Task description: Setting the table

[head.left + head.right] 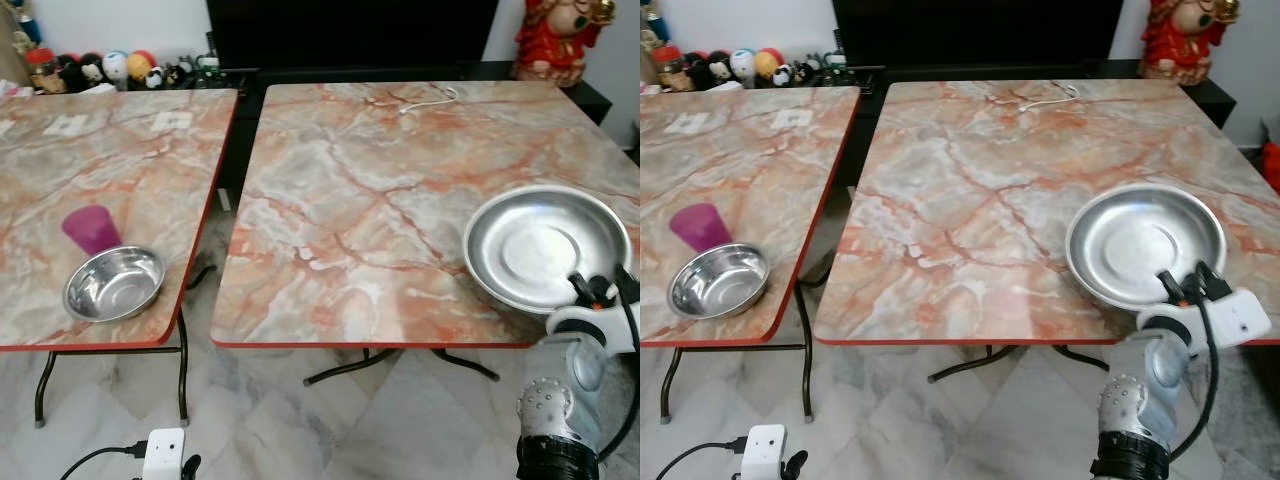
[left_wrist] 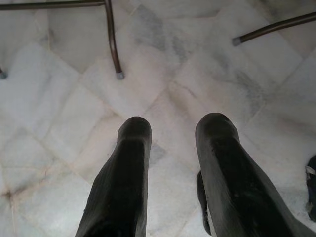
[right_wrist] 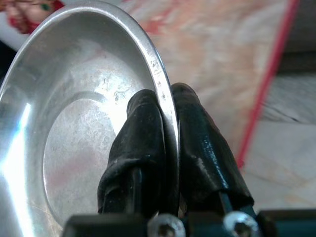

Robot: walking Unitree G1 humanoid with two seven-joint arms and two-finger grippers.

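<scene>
The right gripper (image 1: 1188, 283) pinches the near rim of the plate (image 1: 1140, 240), which extends ahead of it over the table (image 1: 970, 200).

no text, label, brand, number or sign can be read anywhere. two small white papers (image 1: 68, 125) lie on the left marble-patterned table (image 1: 150, 190), but whatever is printed on them is too small and blurred to make out.
</scene>
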